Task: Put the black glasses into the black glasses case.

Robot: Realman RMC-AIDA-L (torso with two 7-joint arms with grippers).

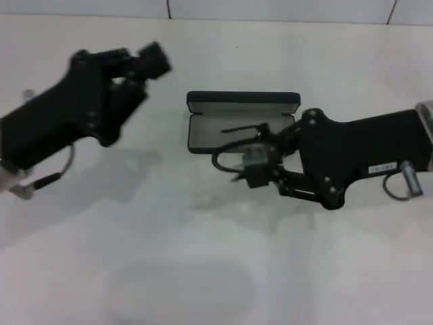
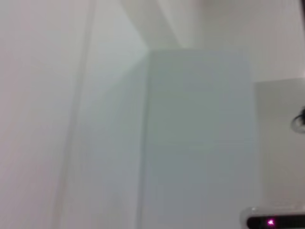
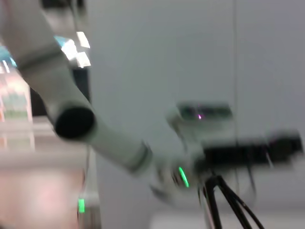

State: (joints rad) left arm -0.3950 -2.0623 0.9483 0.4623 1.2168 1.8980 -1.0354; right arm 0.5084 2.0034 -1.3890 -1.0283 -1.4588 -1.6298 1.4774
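Observation:
The black glasses case (image 1: pixel 203 132) lies open at the table's middle, grey lining up and lid (image 1: pixel 242 100) standing along its far side. My right gripper (image 1: pixel 260 164) reaches in from the right and is shut on the black glasses (image 1: pixel 230 157), which hang tilted over the case's near right edge. One temple arm (image 1: pixel 245 127) sticks out over the lining. My left gripper (image 1: pixel 147 62) hovers raised at the far left, away from the case. In the right wrist view, thin black temple arms (image 3: pixel 228 200) show low down, with the left arm (image 3: pixel 109 138) beyond them.
The white table (image 1: pixel 203 271) spreads around the case. A cable loop (image 1: pixel 396 183) hangs at the right arm's wrist. The left wrist view shows mostly pale surfaces.

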